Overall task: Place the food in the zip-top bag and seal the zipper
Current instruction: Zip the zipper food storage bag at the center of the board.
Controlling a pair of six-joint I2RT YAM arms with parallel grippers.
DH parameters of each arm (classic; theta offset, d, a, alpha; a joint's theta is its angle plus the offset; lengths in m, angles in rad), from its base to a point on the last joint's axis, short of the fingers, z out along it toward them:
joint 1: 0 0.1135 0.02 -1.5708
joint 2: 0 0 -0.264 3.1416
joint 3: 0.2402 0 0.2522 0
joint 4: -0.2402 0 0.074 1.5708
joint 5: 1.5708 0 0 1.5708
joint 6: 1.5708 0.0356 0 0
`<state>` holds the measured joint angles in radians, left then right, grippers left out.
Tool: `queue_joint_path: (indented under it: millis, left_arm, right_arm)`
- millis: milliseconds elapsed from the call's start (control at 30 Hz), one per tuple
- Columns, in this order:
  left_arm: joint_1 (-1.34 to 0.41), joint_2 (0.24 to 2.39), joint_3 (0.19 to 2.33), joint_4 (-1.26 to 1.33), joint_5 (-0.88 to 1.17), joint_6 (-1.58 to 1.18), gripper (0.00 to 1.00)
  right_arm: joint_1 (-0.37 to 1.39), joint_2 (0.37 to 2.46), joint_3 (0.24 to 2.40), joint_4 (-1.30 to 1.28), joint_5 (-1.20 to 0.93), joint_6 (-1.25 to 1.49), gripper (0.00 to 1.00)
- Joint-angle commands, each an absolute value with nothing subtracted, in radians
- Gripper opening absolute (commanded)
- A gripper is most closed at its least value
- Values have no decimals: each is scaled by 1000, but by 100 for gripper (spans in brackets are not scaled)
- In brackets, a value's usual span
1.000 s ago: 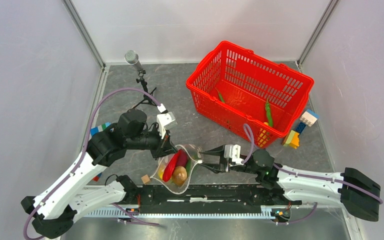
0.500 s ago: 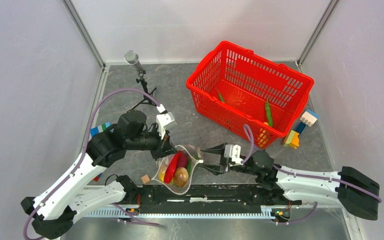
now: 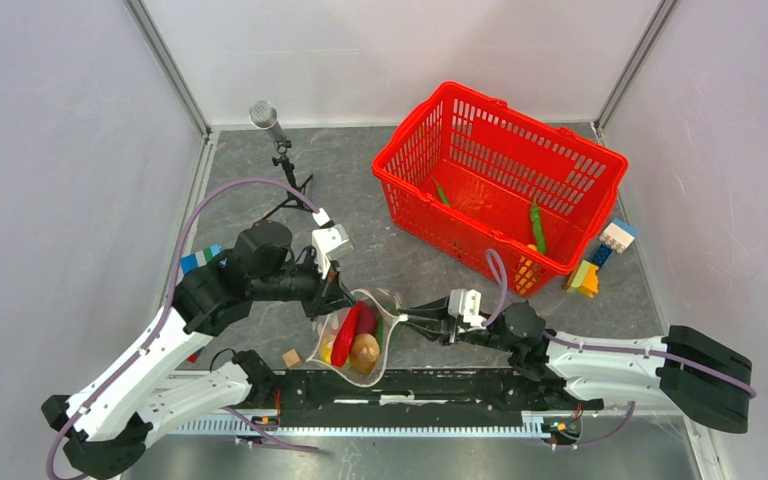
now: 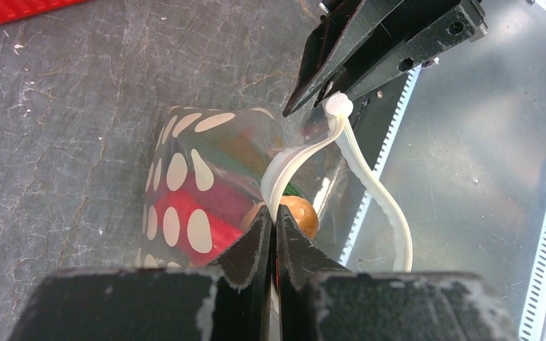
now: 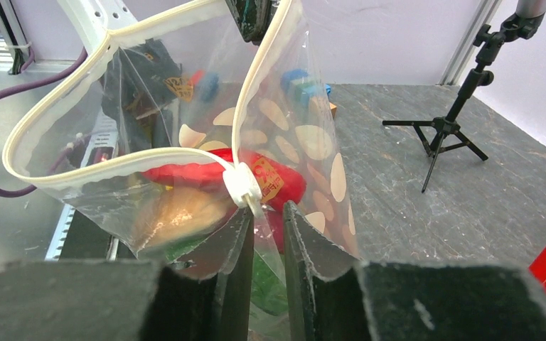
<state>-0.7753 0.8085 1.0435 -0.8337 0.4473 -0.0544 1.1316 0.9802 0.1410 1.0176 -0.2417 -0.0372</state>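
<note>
At near table [image 3: 360, 200] edge, left end effector [image 4: 274, 217] clamps zipper [image 4: 282, 167]; right end effector [image 5: 266, 213] pinches zipper slider end

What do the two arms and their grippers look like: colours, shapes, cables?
The left arm and right arm have white shells with black joints, and a purple cable along each. The left gripper and right gripper have black tapered fingers.

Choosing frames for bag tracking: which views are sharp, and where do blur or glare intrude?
Top external: evenly lit, sharp, bag small. Left wrist: fingers blurred up close, sheen on the bag. Right wrist: fingers blurred too, bag crisp but see-through.
</note>
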Motion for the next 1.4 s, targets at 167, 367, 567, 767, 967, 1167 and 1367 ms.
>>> queue_joint_path:
  millis: [167, 367, 567, 767, 967, 1167, 1367]
  left_arm:
    - [-775, 804, 1034, -749, 462, -93, 10]
    - [-775, 796, 1029, -746, 444, -95, 10]
    - [-775, 783, 1029, -773, 277, -98, 19]
    - [-775, 794, 1039, -840, 130, -65, 32]
    - [-775, 801, 1105, -874, 95, -61, 65]
    - [-775, 776, 1199, -771, 201, -32, 85]
    - [-778, 879, 1197, -624, 501, -16, 83]
  right_arm:
    - [1137, 985, 133, 1138, -230, -11, 16]
    - [1137, 986, 134, 1102, -216, -18, 0]
    - [1137, 901, 121, 1045, -176, -25, 0]
    - [1136, 821, 190, 803, -101, -26, 0]
    - [1136, 804, 237, 713, -86, -15, 0]
    - [1136, 816, 302, 657, -127, 12, 0]
    - [1135, 807, 315, 660, -147, 54, 0]
